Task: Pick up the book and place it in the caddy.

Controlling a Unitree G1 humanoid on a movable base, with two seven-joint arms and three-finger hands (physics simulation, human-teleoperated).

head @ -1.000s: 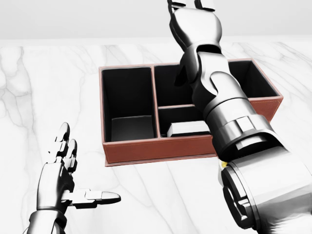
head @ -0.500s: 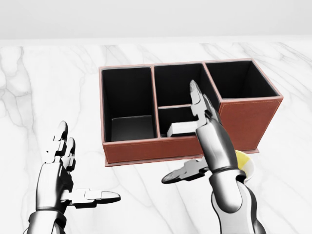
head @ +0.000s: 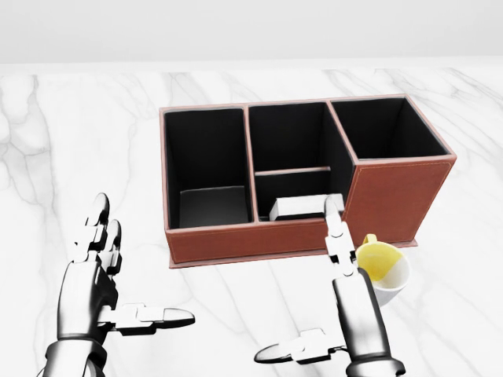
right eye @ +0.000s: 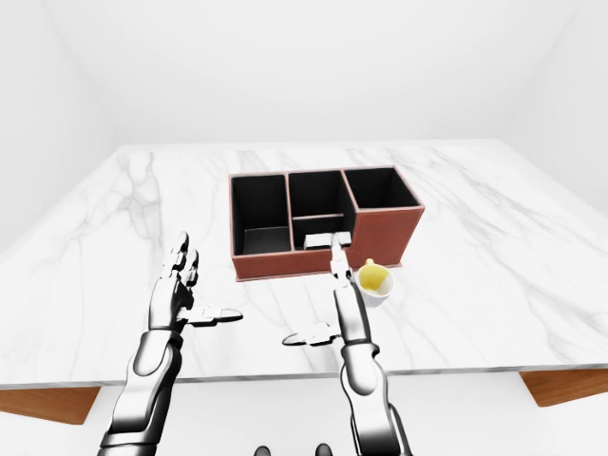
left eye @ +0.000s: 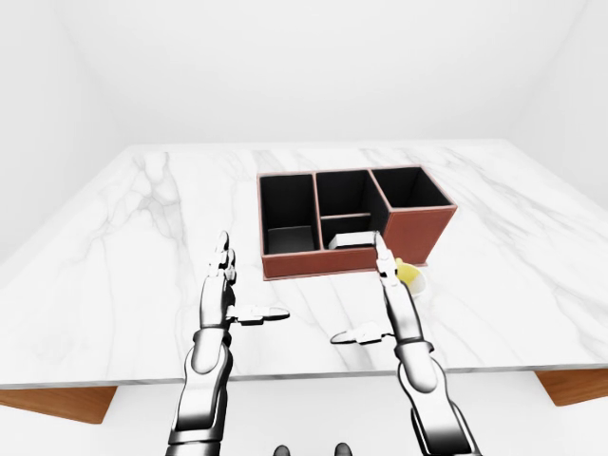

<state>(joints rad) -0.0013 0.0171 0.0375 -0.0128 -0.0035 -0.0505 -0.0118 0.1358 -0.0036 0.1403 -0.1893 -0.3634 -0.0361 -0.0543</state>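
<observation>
The brown caddy [head: 236, 241] with black compartments stands in the middle of the marble table [head: 94, 133]. A pale grey book [head: 302, 207] lies in its small lower middle compartment, leaning against the wall. My right hand [head: 299, 279] hovers over the table just below the caddy, fingers straight, thumb spread, open and holding nothing. Its fingertips [head: 334, 206] overlap the caddy's lower wall in the head view. At the lower left, my left hand [head: 141, 263] is open too, with nothing in it.
A white cup [head: 383, 269] with a yellow inside stands on the table, touching the caddy's lower right corner and close to my right hand. The table's near edge [left eye: 304, 375] runs under my forearms in the left-eye view. White walls surround the table.
My right arm has drawn back from above the caddy toward the bottom of the head view, uncovering the cup. The book stays in its compartment. The left hand has not moved.
</observation>
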